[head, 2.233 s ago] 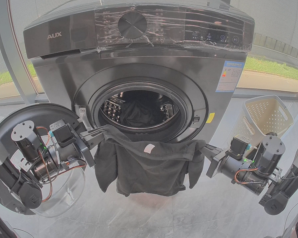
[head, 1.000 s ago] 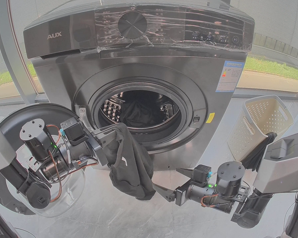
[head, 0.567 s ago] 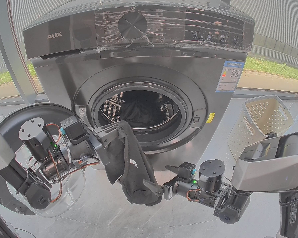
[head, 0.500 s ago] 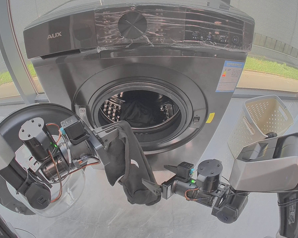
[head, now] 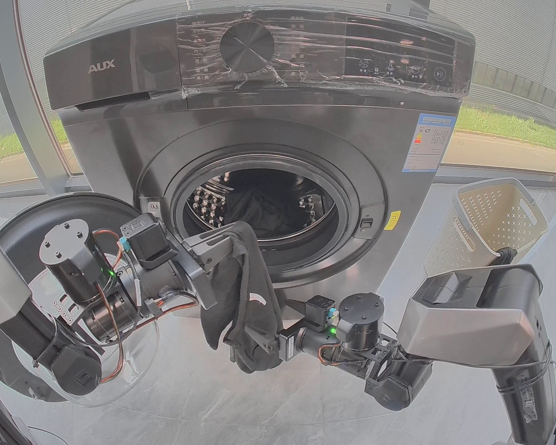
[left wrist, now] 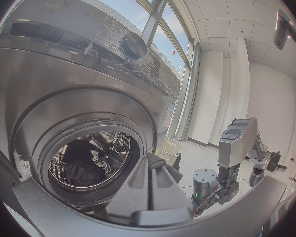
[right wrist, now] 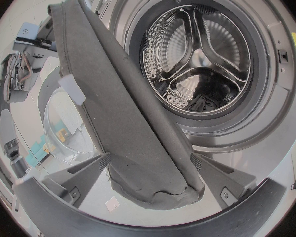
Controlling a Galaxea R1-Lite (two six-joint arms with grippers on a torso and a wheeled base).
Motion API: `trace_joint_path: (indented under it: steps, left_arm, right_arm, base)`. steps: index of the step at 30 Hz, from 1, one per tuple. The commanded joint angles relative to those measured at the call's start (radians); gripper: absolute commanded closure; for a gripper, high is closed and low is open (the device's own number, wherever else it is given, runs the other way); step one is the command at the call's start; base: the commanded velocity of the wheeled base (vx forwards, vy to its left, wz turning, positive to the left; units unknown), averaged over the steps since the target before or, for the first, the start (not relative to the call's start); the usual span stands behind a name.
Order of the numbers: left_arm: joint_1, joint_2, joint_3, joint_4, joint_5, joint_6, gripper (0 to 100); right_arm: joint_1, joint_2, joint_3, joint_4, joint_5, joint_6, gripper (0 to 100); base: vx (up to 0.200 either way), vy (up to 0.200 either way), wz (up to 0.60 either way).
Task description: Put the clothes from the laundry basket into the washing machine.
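Hanging from the left gripper (head: 223, 243), the black T-shirt (head: 250, 298) is bunched just in front of the washing machine (head: 259, 125), a little below the rim of its open drum (head: 207, 205). The jaws are closed tight on the top fold, I think to keep the cloth high enough to pass over the rim. The right gripper (right wrist: 149, 158) stands wide open with the lower cloth between its fingers (right wrist: 217, 176), not pinching it, probably to gather the loose end. One dark garment (right wrist: 204, 102) lies inside the drum. The right arm covers the lower side of the laundry basket (head: 494, 217), so remaining clothes cannot be judged.
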Motion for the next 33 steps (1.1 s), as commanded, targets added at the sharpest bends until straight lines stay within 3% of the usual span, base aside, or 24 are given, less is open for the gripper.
trace_joint_path:
  steps: [1,7,17,21,22,28,30,33]
  left_arm:
    - [-0.005,0.0,0.0,-0.004,0.0,0.0,100]
    - [-0.01,-0.019,0.0,-0.004,0.0,-0.007,100]
    - [-0.033,-0.082,0.003,-0.004,-0.001,-0.1,100]
    - [-0.036,-0.08,0.003,-0.002,-0.001,-0.112,100]
    - [-0.03,-0.074,0.0,-0.002,0.0,-0.11,100]
    - [-0.001,-0.023,-0.016,-0.002,0.026,-0.106,100]
    - [0.013,0.014,-0.031,-0.002,0.057,-0.101,100]
    - [0.039,0.053,-0.039,-0.004,0.06,-0.095,100]
  right_arm:
    - [0.004,0.033,-0.029,0.004,0.001,0.0,0]
    - [0.015,0.072,-0.131,0.011,-0.007,0.0,0]
    - [0.005,0.131,-0.255,0.022,-0.05,0.014,0]
    - [0.016,0.141,-0.27,0.014,-0.056,0.016,0]
    - [0.018,0.141,-0.266,0.011,-0.056,0.017,100]
    - [0.03,0.125,-0.213,-0.021,-0.056,0.016,100]
    - [0.05,0.095,-0.132,-0.047,-0.056,0.016,100]
    - [0.062,0.043,-0.014,-0.073,-0.055,0.02,100]
  base:
    - [0.0,0.0,0.0]
    - [0.0,0.0,0.0]
    - [0.0,0.0,0.0]
    - [0.0,0.0,0.0]
    - [0.0,0.0,0.0]
    - [0.0,0.0,0.0]
    - [0.0,0.0,0.0]
    - [0.0,0.0,0.0]
